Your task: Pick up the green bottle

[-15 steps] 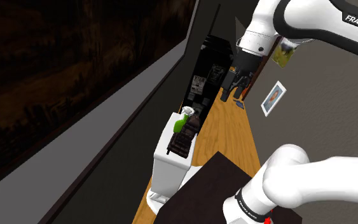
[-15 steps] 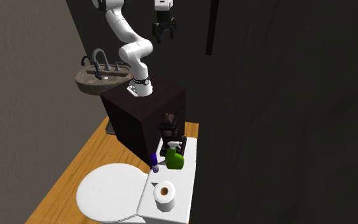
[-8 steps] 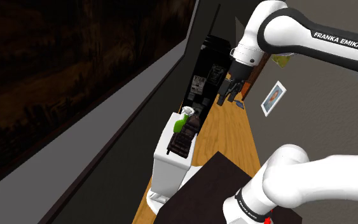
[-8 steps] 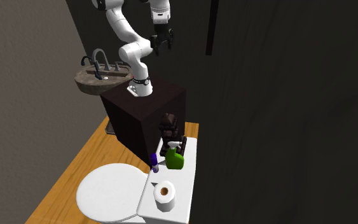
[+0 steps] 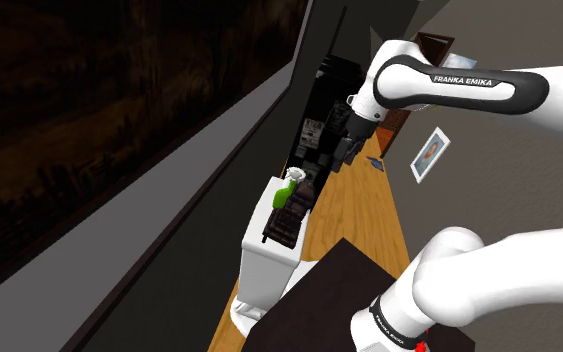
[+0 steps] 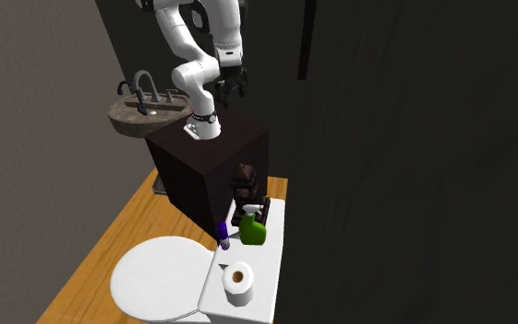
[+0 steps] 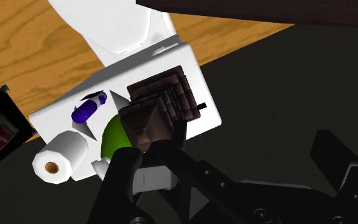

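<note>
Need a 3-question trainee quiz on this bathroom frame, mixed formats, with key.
1. True or false: the pincer is shut on the green bottle.
2. What lies on the tank lid with the bottle? A) paper roll B) mug C) sponge
3. Fill in: beside the stand sits a ___ with a faucet.
Key: 1 false, it is open and far above; 2 A; 3 sink.

Green bottle [image 6: 253, 231] [image 5: 282, 198] [image 7: 112, 136], upright — on toilet tank, beside brown figure
</note>
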Controlling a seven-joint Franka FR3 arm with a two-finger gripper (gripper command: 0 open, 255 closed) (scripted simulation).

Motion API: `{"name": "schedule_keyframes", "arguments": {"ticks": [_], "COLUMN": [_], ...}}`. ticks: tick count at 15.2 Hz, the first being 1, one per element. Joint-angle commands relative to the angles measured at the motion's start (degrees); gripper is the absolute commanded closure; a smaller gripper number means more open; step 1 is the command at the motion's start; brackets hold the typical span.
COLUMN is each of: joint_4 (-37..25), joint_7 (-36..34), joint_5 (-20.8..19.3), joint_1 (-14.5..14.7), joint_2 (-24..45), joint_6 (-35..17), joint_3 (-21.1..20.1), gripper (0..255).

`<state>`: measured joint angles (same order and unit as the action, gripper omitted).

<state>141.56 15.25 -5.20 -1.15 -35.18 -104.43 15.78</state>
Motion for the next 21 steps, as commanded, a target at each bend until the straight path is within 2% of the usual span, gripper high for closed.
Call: {"name": "schedule_keyframes", "arguments": {"ticks": [1,6,10,16,21], "joint_4": [-0.11,-1.87,-4.91,-12.2,-20.8], "joint_7": [3.42,11.97,19.76,33.63,44.94], "joint_5": [-0.68,-0.31,2.48,11.77,21.2], "joint_1": [0.12,1.17,2.5,3.45,0.64], "joint_2": [3.06,12.58,21.5,36.64,49.57], "joint_6": [-3.43,-11.98,-18.05,-24.58,-26.84], "joint_3": [2.23,7.63,11.65,15.44,14.3], "gripper": [0,0,0,0,0]}}
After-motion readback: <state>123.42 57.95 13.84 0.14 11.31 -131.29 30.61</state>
